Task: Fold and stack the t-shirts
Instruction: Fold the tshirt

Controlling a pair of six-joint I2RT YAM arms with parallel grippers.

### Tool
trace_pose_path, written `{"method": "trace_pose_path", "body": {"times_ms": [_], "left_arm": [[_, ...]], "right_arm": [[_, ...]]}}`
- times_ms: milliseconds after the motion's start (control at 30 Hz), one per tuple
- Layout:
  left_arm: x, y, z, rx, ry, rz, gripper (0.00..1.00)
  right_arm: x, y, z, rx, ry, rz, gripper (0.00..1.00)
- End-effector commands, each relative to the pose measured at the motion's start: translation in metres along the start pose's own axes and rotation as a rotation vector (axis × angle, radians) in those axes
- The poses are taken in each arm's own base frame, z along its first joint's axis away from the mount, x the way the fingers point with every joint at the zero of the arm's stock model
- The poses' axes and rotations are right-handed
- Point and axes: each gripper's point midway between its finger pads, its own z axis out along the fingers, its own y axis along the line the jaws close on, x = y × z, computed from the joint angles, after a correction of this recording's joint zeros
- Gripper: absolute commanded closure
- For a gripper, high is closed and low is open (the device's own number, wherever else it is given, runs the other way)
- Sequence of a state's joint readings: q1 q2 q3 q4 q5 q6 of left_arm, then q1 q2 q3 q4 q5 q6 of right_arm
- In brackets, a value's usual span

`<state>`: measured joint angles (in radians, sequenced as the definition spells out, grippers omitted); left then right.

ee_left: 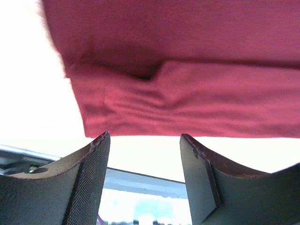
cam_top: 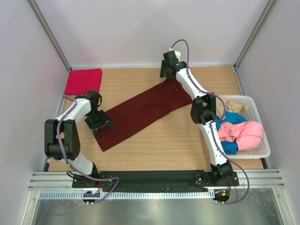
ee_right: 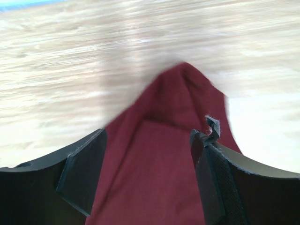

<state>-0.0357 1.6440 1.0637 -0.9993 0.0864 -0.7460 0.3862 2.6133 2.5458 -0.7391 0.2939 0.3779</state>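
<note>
Maroon t-shirt (cam_top: 140, 112) lies as a long diagonal strip on the worktop (cam_top: 178, 140). Left claw (cam_top: 103, 127) is released at its near-left end. Right claw (cam_top: 168, 76) is released over the far-right end, cloth between its spread fingers. Folded crimson t-shirt (cam_top: 83, 80) sits in the far-left corner.

Beige cloth (cam_top: 237, 107), perhaps a shirt, lies half-hidden in the basket (cam_top: 255, 154).

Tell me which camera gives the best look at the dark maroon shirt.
The top external view: the whole maroon shirt lies stretched diagonally across the table. The left wrist shows only a folded edge, the right wrist only a bunched end.
</note>
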Motion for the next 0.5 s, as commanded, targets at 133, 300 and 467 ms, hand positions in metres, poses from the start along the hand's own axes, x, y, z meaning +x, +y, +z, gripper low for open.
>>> {"method": "trace_pose_path", "body": {"times_ms": [133,300,467], "left_arm": [[-0.018,-0.009,-0.076,0.111,-0.205,0.072,0.37],[-0.022,-0.029,-0.114,0.250,-0.307,0.121,0.36],[-0.021,-0.039,-0.128,0.315,-0.352,0.174,0.36]], "right_arm": [[-0.023,-0.025,-0.118,0.087,0.028,0.206,0.21],[0.024,-0.012,-0.120,0.107,0.135,0.278,0.20],[0.056,-0.010,-0.103,0.214,0.167,0.372,0.19]]}}
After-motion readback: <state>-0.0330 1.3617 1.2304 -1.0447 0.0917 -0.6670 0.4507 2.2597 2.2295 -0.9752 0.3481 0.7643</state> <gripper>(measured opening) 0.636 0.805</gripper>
